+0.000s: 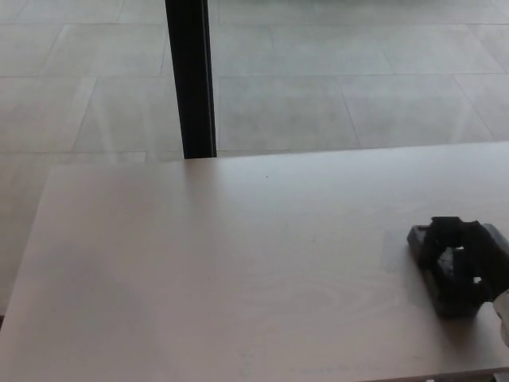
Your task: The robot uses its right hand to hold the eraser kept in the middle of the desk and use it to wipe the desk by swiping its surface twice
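The right hand (464,267) sits at the far right of the desk (223,270), close to the near edge, with its fingers (445,239) curled down over the dark eraser (419,239) and clamping it flat against the pale surface. That low, pressed-down hold makes sense for wiping, since the eraser's underside has to stay in contact with the wood to rub it. The eraser lies under and just left of the hand, one corner poking out from beneath the fingertips toward the middle of the desk (the rest is hidden by the hand). The left hand does not show. Behind the desk's far edge a black post (191,79) rises from the tiled floor (358,79).
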Controlling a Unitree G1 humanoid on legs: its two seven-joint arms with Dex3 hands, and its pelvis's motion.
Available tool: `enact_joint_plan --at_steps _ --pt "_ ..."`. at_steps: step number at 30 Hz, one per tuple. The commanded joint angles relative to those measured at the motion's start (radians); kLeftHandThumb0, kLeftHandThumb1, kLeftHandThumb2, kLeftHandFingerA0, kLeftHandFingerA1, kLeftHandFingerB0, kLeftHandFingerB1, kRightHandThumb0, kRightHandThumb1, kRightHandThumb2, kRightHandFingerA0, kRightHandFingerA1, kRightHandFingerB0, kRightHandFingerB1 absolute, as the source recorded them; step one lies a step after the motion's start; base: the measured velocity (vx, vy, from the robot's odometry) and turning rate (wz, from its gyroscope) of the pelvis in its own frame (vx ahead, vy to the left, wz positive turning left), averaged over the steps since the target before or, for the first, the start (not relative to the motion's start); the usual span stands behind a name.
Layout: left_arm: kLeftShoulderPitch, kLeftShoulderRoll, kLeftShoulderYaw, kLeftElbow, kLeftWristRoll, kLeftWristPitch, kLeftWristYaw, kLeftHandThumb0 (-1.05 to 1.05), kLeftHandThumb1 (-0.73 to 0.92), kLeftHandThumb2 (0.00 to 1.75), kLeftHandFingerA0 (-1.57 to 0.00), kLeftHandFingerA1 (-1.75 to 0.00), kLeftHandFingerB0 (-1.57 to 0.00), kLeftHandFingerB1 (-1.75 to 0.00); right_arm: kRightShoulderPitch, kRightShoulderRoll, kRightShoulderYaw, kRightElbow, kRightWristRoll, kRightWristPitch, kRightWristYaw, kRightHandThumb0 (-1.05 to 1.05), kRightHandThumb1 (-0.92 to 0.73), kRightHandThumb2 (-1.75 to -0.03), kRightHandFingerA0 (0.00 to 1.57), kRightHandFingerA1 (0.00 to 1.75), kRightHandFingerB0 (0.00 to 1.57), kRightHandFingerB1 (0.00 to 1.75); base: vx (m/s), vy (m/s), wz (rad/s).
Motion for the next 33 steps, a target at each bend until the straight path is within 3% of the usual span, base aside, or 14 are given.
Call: enact_joint_plan --at_steps 1,5,6,11,12,13,16,17,20,21,22,23,25,33 --pt "0.016 0.022 0.004 -0.004 -0.010 -0.011 -0.001 -0.63 0.87 0.66 -0.73 -0.60 -0.62 -0.53 0.103 -0.071 -0.071 0.061 0.054 0.091 0.060 -0.28 -0.52 -1.16 0.93 1.75 0.79 1.61 0.00 0.000 0.00" --pt "0.015 0.022 0.010 0.000 -0.012 -0.001 0.015 -0.64 0.85 0.65 -0.76 -0.62 -0.66 -0.54 0.131 -0.131 -0.121 0.067 0.071 0.063 0.067 -0.26 -0.50 -1.14 0.90 1.75 0.78 1.61 0.00 0.000 0.00" --pt "0.018 0.023 0.013 -0.002 -0.016 -0.003 0.013 -0.64 0.85 0.65 -0.76 -0.63 -0.66 -0.55 0.131 -0.135 -0.123 0.069 0.067 0.057 0.064 -0.24 -0.45 -1.21 0.92 1.75 0.80 1.62 0.00 0.000 0.00" --pt "0.021 0.026 0.011 -0.007 -0.011 -0.012 0.015 -0.63 0.86 0.66 -0.76 -0.61 -0.65 -0.55 0.152 -0.183 -0.146 0.080 0.075 0.033 0.086 -0.27 -0.51 -1.13 0.90 1.75 0.78 1.64 0.00 0.000 0.00" --pt "0.017 0.029 0.015 -0.006 -0.017 -0.004 0.013 -0.64 0.86 0.66 -0.74 -0.61 -0.63 -0.54 0.161 -0.203 -0.153 0.089 0.072 0.045 0.068 -0.26 -0.59 -0.98 1.07 1.75 0.73 1.53 0.00 0.000 0.00" --pt "0.017 0.030 0.015 -0.004 -0.016 -0.004 0.007 -0.63 0.87 0.65 -0.74 -0.60 -0.62 -0.54 0.163 -0.210 -0.148 0.089 0.062 0.053 0.057 -0.31 -0.59 -0.91 0.88 1.75 0.72 1.59 0.00 0.000 0.00" --pt "0.014 0.030 0.015 -0.002 -0.017 -0.002 0.004 -0.65 0.87 0.66 -0.71 -0.58 -0.61 -0.53 0.168 -0.210 -0.149 0.081 0.062 0.049 0.045 -0.30 -0.60 -0.94 0.89 1.75 0.75 1.59 0.00 0.000 0.00" --pt "0.012 0.029 0.014 -0.003 -0.016 -0.003 -0.001 -0.64 0.87 0.65 -0.70 -0.59 -0.61 -0.53 0.164 -0.197 -0.155 0.069 0.075 0.051 0.058 -0.31 -0.62 -0.86 0.88 1.75 0.74 1.58 0.00 0.000 0.00" --pt "0.008 0.024 0.012 -0.006 -0.014 -0.016 0.004 -0.64 0.86 0.66 -0.73 -0.61 -0.63 -0.55 0.151 -0.162 -0.150 0.055 0.080 0.028 0.062 -0.32 -0.63 -0.85 0.86 1.74 0.72 1.60 0.00 0.000 0.00" --pt "0.008 0.024 0.011 -0.005 -0.012 -0.017 0.003 -0.64 0.87 0.66 -0.73 -0.61 -0.63 -0.54 0.138 -0.150 -0.144 0.050 0.079 0.045 0.065 -0.32 -0.56 -0.95 0.86 1.72 0.74 1.58 0.00 0.000 0.00" --pt "0.005 0.025 0.009 -0.004 -0.010 -0.016 0.003 -0.64 0.87 0.66 -0.73 -0.61 -0.63 -0.54 0.140 -0.149 -0.145 0.049 0.080 0.047 0.065 -0.32 -0.56 -0.95 0.86 1.72 0.74 1.58 0.00 0.000 0.00" --pt "0.004 0.024 0.009 -0.006 -0.011 -0.019 0.005 -0.64 0.87 0.66 -0.74 -0.61 -0.63 -0.55 0.131 -0.129 -0.126 0.020 0.068 0.047 0.066 -0.25 -0.53 -1.04 0.96 1.72 0.69 1.54 0.00 0.000 0.00" --pt "0.001 0.024 0.014 -0.004 -0.016 -0.016 0.008 -0.64 0.87 0.66 -0.73 -0.61 -0.64 -0.55 0.113 -0.107 -0.092 0.007 0.039 0.040 0.055 -0.27 -0.53 -1.09 0.85 1.74 0.74 1.57 0.00 0.000 0.00" --pt "-0.008 0.021 0.013 -0.006 -0.013 -0.014 0.017 -0.65 0.88 0.66 -0.76 -0.61 -0.64 -0.55 0.053 0.009 -0.039 -0.033 0.050 0.080 0.067 -0.25 -0.54 -1.06 0.82 1.72 0.72 1.56 0.00 0.000 0.00"
